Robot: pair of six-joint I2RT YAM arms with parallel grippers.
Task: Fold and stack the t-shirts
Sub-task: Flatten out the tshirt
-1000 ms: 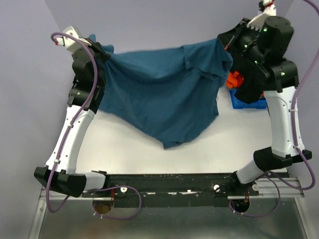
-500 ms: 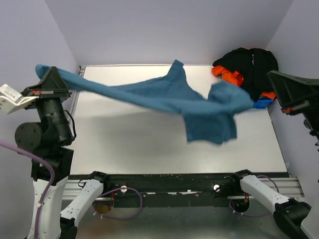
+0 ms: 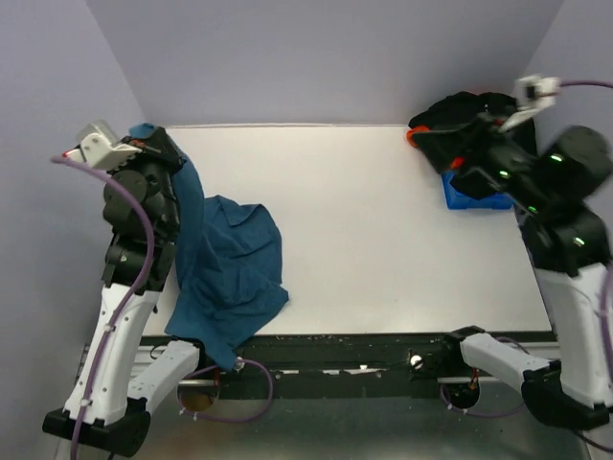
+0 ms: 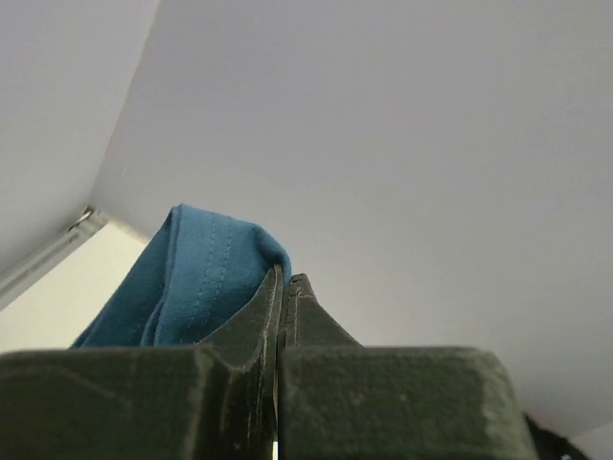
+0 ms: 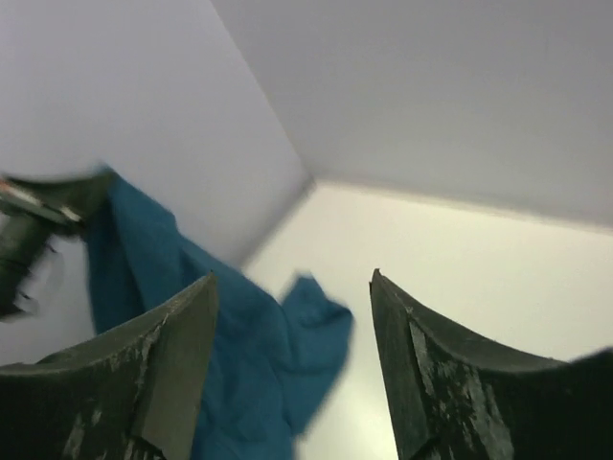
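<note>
Laying-flat step: your left end effector (image 4: 284, 281) pinches the teal t-shirt (image 3: 228, 257) bunched at the left edge of the desk (image 3: 383, 240); your spread, empty right end effector (image 5: 292, 278) likely needs another corner

Colour pass, all three views:
teal t-shirt (image 3: 230, 278): plain teal-blue, no print, matching stitching at the hem. black t-shirt (image 3: 469, 113): solid black. orange t-shirt (image 3: 414, 137): bright orange, only slivers visible. bin (image 3: 476, 198): saturated blue. table (image 3: 383, 240): matte white. front rail (image 3: 326, 350): black. walls (image 3: 326, 57): pale lavender-grey. left arm (image 3: 124, 316) and right arm (image 3: 575, 316): white links, black joints; green LEDs on the right one. cables (image 3: 586, 84): purple. left gripper (image 4: 283, 287): dark charcoal fingers. right gripper (image 5: 290, 280): same charcoal, pale scuff marks.
</note>
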